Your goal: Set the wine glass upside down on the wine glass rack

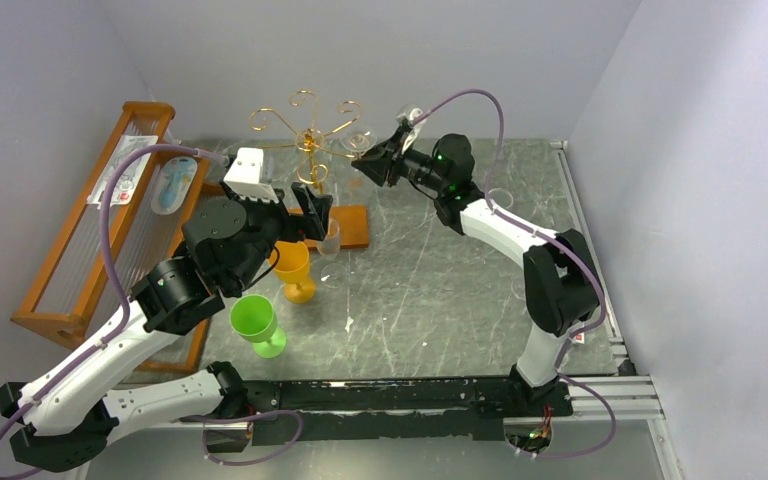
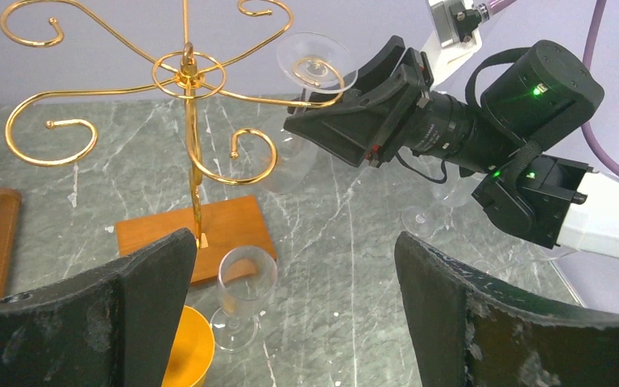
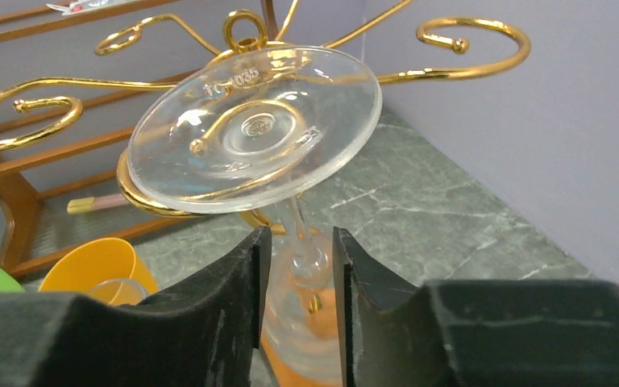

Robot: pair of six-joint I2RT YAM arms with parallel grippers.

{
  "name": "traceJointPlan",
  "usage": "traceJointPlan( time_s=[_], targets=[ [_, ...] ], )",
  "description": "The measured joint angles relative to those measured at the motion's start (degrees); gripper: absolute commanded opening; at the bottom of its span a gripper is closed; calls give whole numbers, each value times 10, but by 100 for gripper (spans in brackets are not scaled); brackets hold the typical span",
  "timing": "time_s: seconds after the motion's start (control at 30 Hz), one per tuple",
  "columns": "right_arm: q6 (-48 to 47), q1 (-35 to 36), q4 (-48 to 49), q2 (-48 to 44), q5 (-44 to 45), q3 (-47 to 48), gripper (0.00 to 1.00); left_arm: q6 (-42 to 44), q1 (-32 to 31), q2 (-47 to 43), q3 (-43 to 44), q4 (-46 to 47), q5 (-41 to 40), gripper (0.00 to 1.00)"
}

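Note:
The wine glass rack (image 1: 305, 135) is a gold wire tree on a brown wooden base at the back. It also shows in the left wrist view (image 2: 187, 68) and the right wrist view (image 3: 242, 32). A clear wine glass (image 3: 250, 129) hangs upside down from a scroll arm, its foot (image 2: 316, 63) tilted on the wire. My right gripper (image 1: 365, 160) stands at its stem (image 3: 298, 242), jaws narrowly apart with a small gap on each side of the stem. My left gripper (image 1: 315, 210) is open and empty (image 2: 294, 242), above the table in front of the rack's base.
A second clear glass (image 2: 242, 282) stands upright by the rack's base, next to an orange cup (image 1: 295, 265) and a green cup (image 1: 255, 320). A large wooden shelf (image 1: 70, 250) lies at the left. Another clear glass (image 2: 419, 218) stands at the right.

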Motion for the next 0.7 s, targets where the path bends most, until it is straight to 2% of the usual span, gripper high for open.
traceJointPlan(
  time_s=[0.2,0.3,0.5,0.63,0.7],
  targets=[
    [-3,0,-2,-37,18,-47,54,3,0,-1,0,0,0,97],
    [-13,0,-10,-83,32,-90,58,4,0,-6,-1,0,0,97],
    [-26,0,-37,-205,79,-185,58,8,0,-29,-4,2,0,97],
    [-10,0,-92,-282,129,-223,57,8,0,-32,-4,2,3,97],
    [9,1,-129,-312,155,-228,57,6,0,-32,-6,0,8,89]
  ],
)
